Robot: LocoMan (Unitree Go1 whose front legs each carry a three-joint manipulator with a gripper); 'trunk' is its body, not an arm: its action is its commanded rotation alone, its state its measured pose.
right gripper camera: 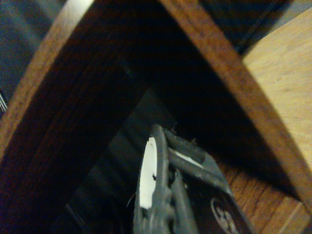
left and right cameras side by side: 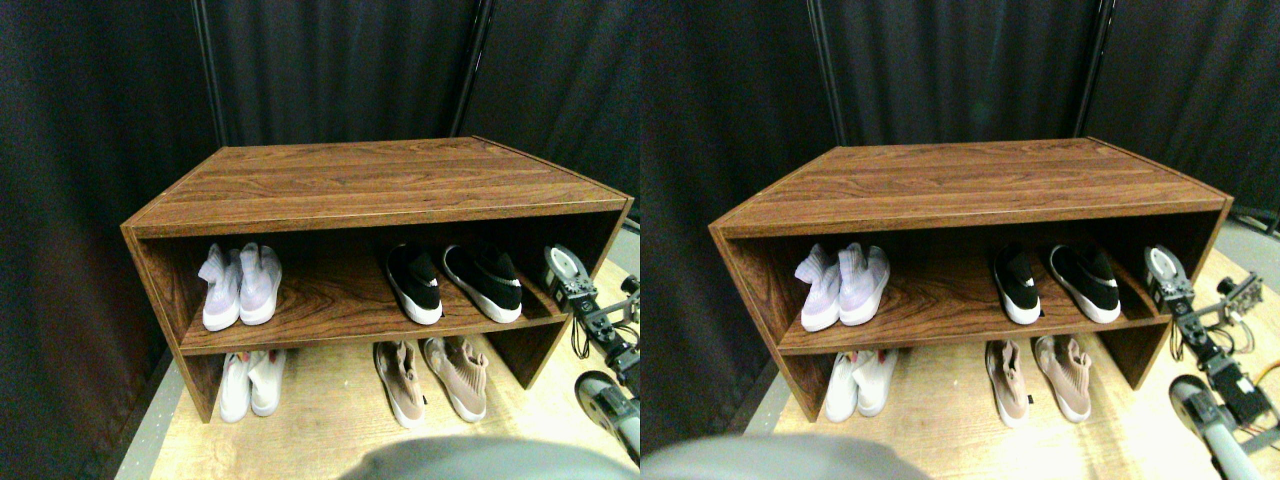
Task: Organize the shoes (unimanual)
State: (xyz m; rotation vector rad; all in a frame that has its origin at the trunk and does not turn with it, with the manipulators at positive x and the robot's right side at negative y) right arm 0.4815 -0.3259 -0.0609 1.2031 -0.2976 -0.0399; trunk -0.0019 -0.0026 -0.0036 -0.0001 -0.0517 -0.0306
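On the middle board of the wooden shoe rack (left and right cameras side by side: 380,180) stand a lavender pair of shoes (left and right cameras side by side: 240,285) at the left and a black pair with white soles (left and right cameras side by side: 415,283) toward the right. The right black shoe (left and right cameras side by side: 483,282) lies angled. Under the shelf, on the floor, a white pair (left and right cameras side by side: 250,383) stands at the left and a pinkish-beige knit pair (left and right cameras side by side: 430,380) at the right. My right gripper (left and right cameras side by side: 562,265) reaches into the shelf's right end, just right of the black pair and apart from it. The wrist view shows the gripper's dark frame (right gripper camera: 156,195) and the shaded rack interior (right gripper camera: 87,122).
The rack's right side panel (left and right cameras side by side: 610,240) stands close beside the gripper. Dark curtains (left and right cameras side by side: 330,70) hang behind the rack. Light wooden flooring (left and right cameras side by side: 330,420) runs in front of it, with cables and arm parts (left and right cameras side by side: 605,330) at the lower right.
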